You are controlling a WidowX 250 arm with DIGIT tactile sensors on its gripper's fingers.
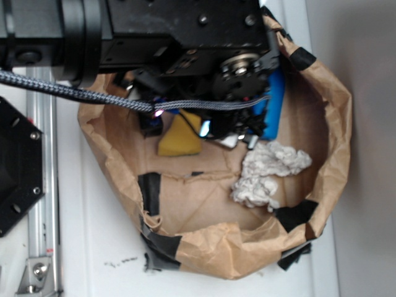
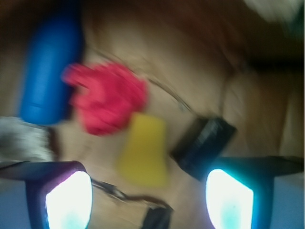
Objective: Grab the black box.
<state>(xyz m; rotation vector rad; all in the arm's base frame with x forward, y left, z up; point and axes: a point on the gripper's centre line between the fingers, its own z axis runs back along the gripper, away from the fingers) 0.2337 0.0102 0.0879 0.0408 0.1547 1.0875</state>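
Observation:
The black box (image 2: 204, 145) is a small glossy dark block lying on the brown paper floor, seen blurred in the wrist view, just ahead of my right finger pad (image 2: 228, 198). My gripper (image 2: 148, 195) is open with only paper floor between its glowing pads. The box lies to the right of the gap, not inside it. In the exterior view the gripper (image 1: 228, 135) hangs low inside the paper basin (image 1: 337, 124), and the arm hides the box.
A yellow sponge (image 2: 143, 150) (image 1: 179, 137) lies ahead of the gap, left of the box. A red cloth (image 2: 107, 98), a blue cylinder (image 2: 47, 71) (image 1: 274, 105) and a white crumpled cloth (image 1: 269, 173) share the basin. A black hexagonal plate (image 1: 15, 167) stands outside, left.

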